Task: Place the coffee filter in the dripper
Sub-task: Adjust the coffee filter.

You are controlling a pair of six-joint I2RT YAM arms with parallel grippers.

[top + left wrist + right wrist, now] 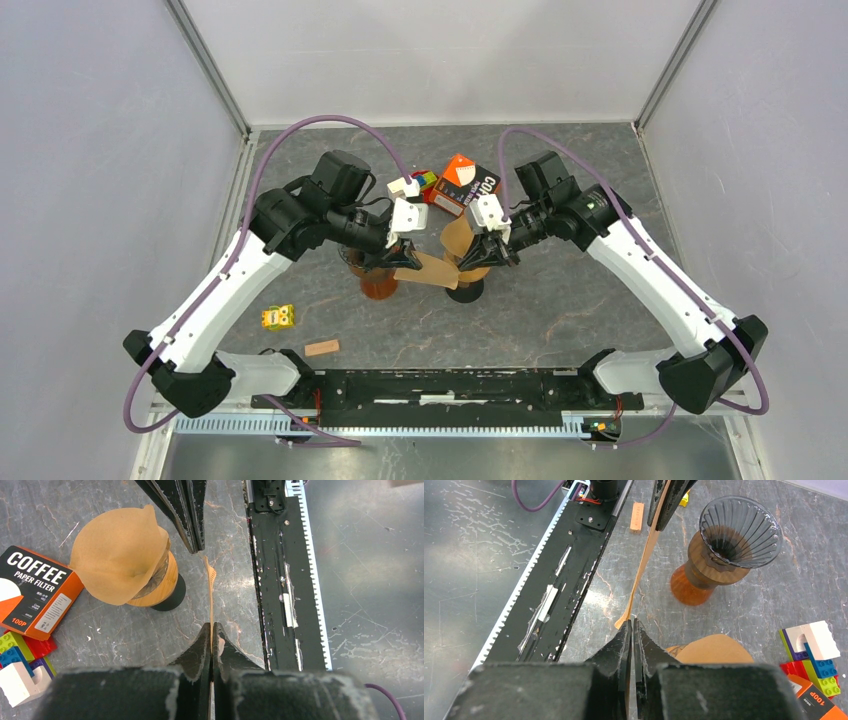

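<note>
A flat brown coffee filter [432, 270] hangs between my two grippers above the table. My left gripper [405, 258] is shut on one end, and the filter shows edge-on in the left wrist view [211, 592] at the gripper [212, 627]. My right gripper [478, 258] is shut just beside the other end, and it shows edge-on again [644, 565] at that gripper [632, 625]. An empty glass dripper [739, 530] on an amber stand [379, 286] sits under the left gripper. A second dripper on a wood and black base [162, 587] holds another filter [120, 555].
An orange and black coffee filter box [465, 183] and coloured toy bricks [425, 182] lie behind the drippers. A yellow toy [278, 317] and a small wooden block [322, 348] lie at the front left. The black base rail [440, 390] runs along the near edge.
</note>
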